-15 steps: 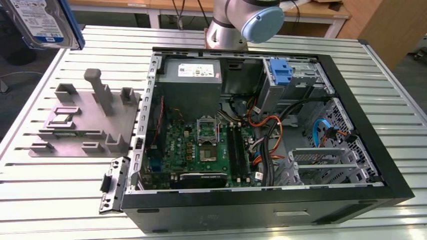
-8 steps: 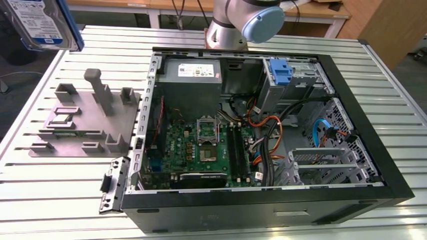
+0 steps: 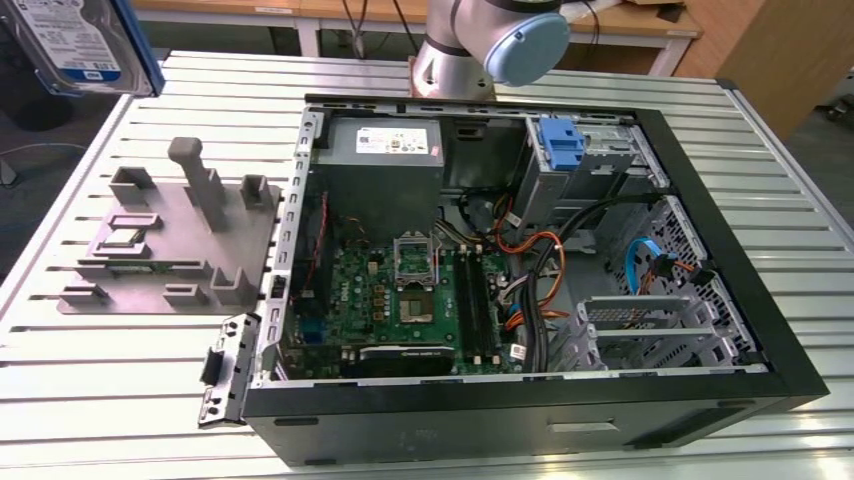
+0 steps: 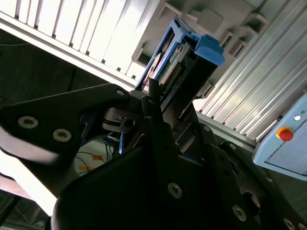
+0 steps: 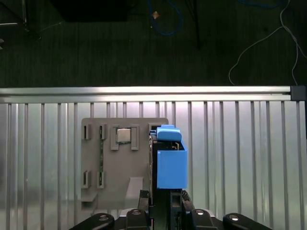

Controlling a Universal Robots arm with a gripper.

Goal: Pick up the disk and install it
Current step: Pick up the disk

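A: Exterior view, starting at its left. What's up top?

B: The disk, a flat silver hard drive with a blue-and-white label in a blue plastic carrier frame. It is aloft and tilted, label toward the camera, over the corner of the slatted metal surface at that view's far left. It touches nothing below.

A: Claw?

B: In the first wrist view the dark claw is clamped on the disk's near end, one finger on each broad face. The disk's long axis runs straight out from the claw and away from the wrist. That view looks down its thin edge.

A: Beneath it?

B: A flat grey fixture plate with upright slots, lying near the surface's edge on the exterior view's left. I judge the disk lifted well off it.

A: Moving right.

B: An open black computer case lies on its side mid-surface. Inside are a green motherboard, then a grey power-supply box with a white label at the far wall. The grey-and-blue arm joint sits behind the case.

A: And the bay?

B: In the case's far corner on the exterior view's right there is a metal drive cage holding a bare blue plastic bracket. It is well apart from the disk, with the whole case between them. The disk is picked up but not yet installed.
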